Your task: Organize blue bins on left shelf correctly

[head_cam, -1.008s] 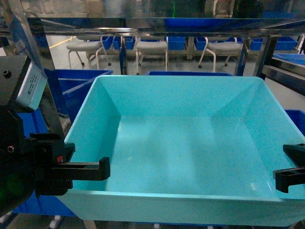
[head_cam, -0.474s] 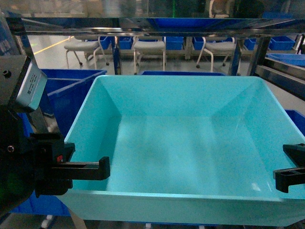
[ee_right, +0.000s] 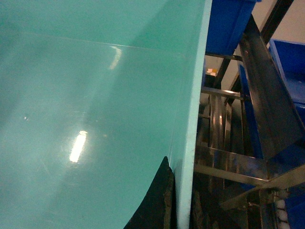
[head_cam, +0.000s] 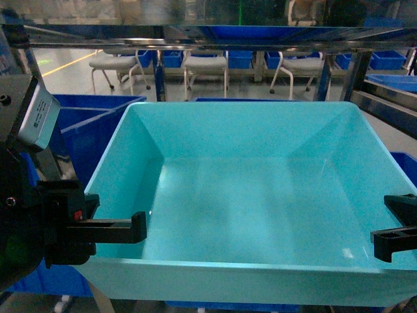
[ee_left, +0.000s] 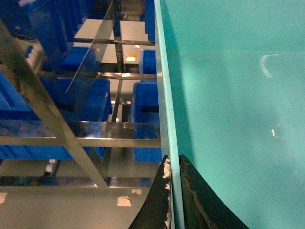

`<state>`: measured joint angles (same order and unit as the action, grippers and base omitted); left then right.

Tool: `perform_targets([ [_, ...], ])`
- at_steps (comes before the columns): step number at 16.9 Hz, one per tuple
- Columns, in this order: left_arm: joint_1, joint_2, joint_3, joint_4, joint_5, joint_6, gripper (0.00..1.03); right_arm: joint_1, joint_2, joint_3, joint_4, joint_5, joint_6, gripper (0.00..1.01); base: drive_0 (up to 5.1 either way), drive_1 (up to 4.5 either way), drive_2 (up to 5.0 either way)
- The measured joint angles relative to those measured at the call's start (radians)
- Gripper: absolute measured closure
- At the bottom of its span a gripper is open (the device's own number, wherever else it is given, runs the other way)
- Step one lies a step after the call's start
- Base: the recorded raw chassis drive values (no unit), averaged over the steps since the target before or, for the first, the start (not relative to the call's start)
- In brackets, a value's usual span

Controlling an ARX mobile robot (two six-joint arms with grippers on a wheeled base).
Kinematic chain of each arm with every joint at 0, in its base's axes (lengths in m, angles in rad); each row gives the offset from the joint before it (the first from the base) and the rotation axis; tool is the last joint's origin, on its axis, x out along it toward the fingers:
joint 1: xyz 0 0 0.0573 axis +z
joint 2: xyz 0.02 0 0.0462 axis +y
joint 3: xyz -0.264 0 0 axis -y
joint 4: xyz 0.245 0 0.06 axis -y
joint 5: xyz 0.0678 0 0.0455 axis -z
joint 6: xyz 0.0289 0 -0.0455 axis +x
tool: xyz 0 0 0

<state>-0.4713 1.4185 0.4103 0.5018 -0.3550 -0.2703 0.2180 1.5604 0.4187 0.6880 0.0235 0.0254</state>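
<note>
A light turquoise blue bin (head_cam: 241,208) fills the middle of the head view, empty and held up in front of the left shelf, whose steel beam (head_cam: 195,32) runs across the top. My left gripper (head_cam: 139,229) is shut on the bin's left wall. In the left wrist view its fingers (ee_left: 173,162) pinch the rim of the bin (ee_left: 228,95), one inside, one outside. My right gripper (head_cam: 386,240) is shut on the right wall. The right wrist view shows the gripper (ee_right: 183,183) straddling the bin (ee_right: 95,95) rim.
Deep-blue crates (head_cam: 91,130) sit behind and left of the bin, another at the right (head_cam: 404,163). More crates (ee_left: 145,119) lie on lower levels among steel beams (ee_left: 86,138) and a slanted upright (ee_right: 262,109). White chairs (head_cam: 208,65) stand far behind.
The rack beam, chairs and blue crates behind have drifted left in the head view. The bin stays in the same hold between both grippers.
</note>
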Motion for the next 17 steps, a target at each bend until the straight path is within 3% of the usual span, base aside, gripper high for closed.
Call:
perform_targets([
  [9, -0.003, 0.002, 0.0, 0.002, 0.001, 0.0, 1.01, -0.003, 0.005, 0.0, -0.003, 0.0, -0.001, 0.99, 0.0, 0.0, 0.0],
  [12, 0.024, 0.153, 0.028, 0.119, 0.001, 0.022, 1.01, -0.025, 0.177, 0.086, 0.031, -0.019, -0.005, 0.99, 0.0, 0.0, 0.0],
  [14, 0.049, 0.264, 0.074, 0.155, 0.015, 0.032, 1.01, -0.036, 0.265, 0.171, -0.029, -0.039, 0.01, 0.99, 0.0, 0.0, 0.0],
  [17, 0.092, 0.375, 0.202, 0.12, 0.045, 0.039, 1.01, -0.045, 0.324, 0.296, -0.089, -0.05, 0.013, 0.99, 0.0, 0.0, 0.0],
])
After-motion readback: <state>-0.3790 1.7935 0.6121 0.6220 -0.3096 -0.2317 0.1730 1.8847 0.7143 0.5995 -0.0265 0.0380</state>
